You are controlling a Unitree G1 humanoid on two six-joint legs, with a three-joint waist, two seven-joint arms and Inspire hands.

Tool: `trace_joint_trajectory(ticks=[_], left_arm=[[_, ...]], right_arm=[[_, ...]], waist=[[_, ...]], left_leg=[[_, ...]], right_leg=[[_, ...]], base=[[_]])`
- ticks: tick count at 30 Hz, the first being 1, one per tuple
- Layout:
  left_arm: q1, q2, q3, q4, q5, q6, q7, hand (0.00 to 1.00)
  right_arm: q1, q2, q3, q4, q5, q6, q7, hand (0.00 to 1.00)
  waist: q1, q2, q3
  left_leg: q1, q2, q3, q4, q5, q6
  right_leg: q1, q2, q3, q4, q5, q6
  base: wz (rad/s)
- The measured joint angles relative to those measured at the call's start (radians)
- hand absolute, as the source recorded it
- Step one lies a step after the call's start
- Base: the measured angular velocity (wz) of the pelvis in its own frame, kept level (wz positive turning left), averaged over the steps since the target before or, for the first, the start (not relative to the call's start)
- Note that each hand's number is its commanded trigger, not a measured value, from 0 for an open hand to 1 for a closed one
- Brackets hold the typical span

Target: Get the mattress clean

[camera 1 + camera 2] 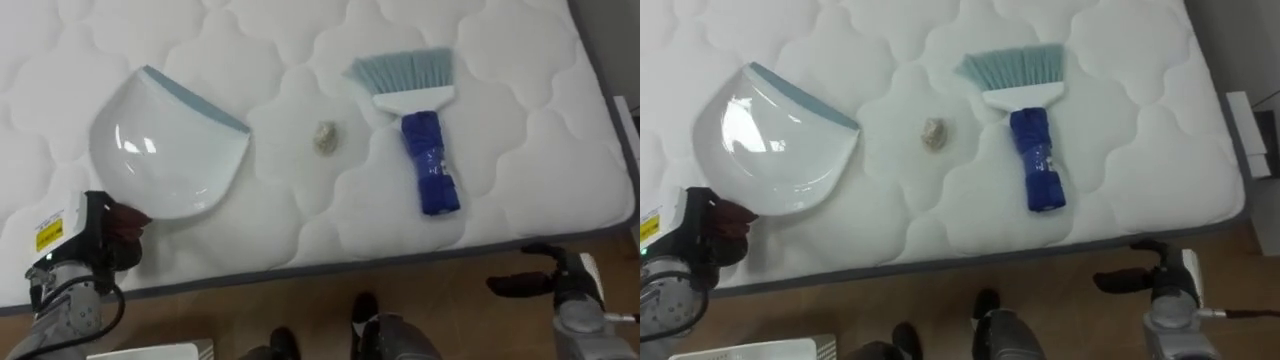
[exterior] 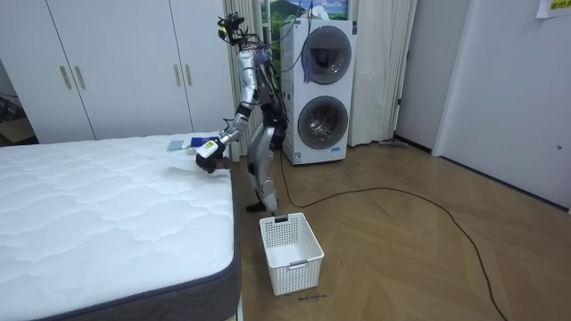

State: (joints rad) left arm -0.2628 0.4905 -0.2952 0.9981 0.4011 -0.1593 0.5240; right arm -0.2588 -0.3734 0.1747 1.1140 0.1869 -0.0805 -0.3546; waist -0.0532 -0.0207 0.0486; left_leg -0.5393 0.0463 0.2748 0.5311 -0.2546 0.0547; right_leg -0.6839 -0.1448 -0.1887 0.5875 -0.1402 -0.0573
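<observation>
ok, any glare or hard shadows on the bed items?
Left eye view: the dustpan has bright highlights in its glossy bowl. The brush and the small crumpled scrap cast only faint, soft shadows on the mattress. Room view: even light, a soft sheen on the wood floor.

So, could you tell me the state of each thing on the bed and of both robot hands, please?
dustpan: held by the left hand, empty.
brush: lying untouched, bristles away from the robot.
scrap: loose between dustpan and brush.
left robot hand: at the dustpan's rear edge, holding it.
right robot hand: open, empty, off the mattress.
</observation>
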Motion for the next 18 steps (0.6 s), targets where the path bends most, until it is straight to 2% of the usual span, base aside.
trace_joint_trajectory(ticks=[3,5,7,10,13,18], left_arm=[[0.01,0.0,-0.007,-0.01,-0.019,-0.016,-0.04,1.0],[0.021,0.0,-0.007,-0.024,-0.04,-0.014,-0.064,1.0],[0.022,0.0,-0.024,-0.036,-0.056,-0.015,-0.113,1.0],[0.02,-0.001,-0.048,-0.044,-0.065,-0.018,-0.166,1.0],[0.02,-0.001,-0.085,-0.046,-0.065,-0.018,-0.215,1.0],[0.014,-0.001,-0.092,-0.047,-0.076,-0.015,-0.264,1.0]], right_arm=[[0.0,-0.002,-0.002,-0.054,-0.026,0.008,-0.103,0.0],[-0.022,-0.014,-0.002,-0.13,-0.023,-0.032,-0.194,0.0],[-0.101,-0.036,-0.001,-0.174,-0.028,-0.105,-0.271,0.0],[-0.157,-0.045,0.0,-0.196,-0.041,-0.177,-0.328,0.0],[-0.159,-0.045,0.011,-0.196,-0.057,-0.189,-0.34,0.0],[-0.159,-0.035,0.073,-0.203,-0.093,-0.194,-0.345,0.0]], waist=[[-0.002,-0.002,0.0014],[-0.002,-0.004,0.0022],[0.0,-0.004,0.0019],[0.006,-0.003,0.0015],[0.031,-0.003,0.0012],[0.041,-0.002,0.0005]], left_leg=[[0.011,-0.007,0.029,-0.019,0.002,0.005],[0.008,-0.007,0.039,-0.022,0.002,0.007],[0.006,-0.002,0.037,-0.021,0.003,0.009],[0.003,0.003,0.012,-0.02,0.009,0.007],[0.017,0.015,0.006,-0.026,0.011,0.005],[0.014,0.014,-0.001,-0.023,0.012,0.006]], right_leg=[[-0.007,-0.008,0.017,0.001,0.004,0.006],[-0.015,-0.007,0.021,-0.003,0.014,0.007],[-0.009,-0.003,0.015,-0.022,0.024,0.006],[0.014,0.0,-0.014,-0.045,0.032,0.005],[0.047,0.012,-0.03,-0.075,0.035,0.008],[0.054,0.008,-0.037,-0.075,0.031,0.014]], base=[[-0.09],[-0.15],[0.02],[0.2],[0.17],[0.04]])
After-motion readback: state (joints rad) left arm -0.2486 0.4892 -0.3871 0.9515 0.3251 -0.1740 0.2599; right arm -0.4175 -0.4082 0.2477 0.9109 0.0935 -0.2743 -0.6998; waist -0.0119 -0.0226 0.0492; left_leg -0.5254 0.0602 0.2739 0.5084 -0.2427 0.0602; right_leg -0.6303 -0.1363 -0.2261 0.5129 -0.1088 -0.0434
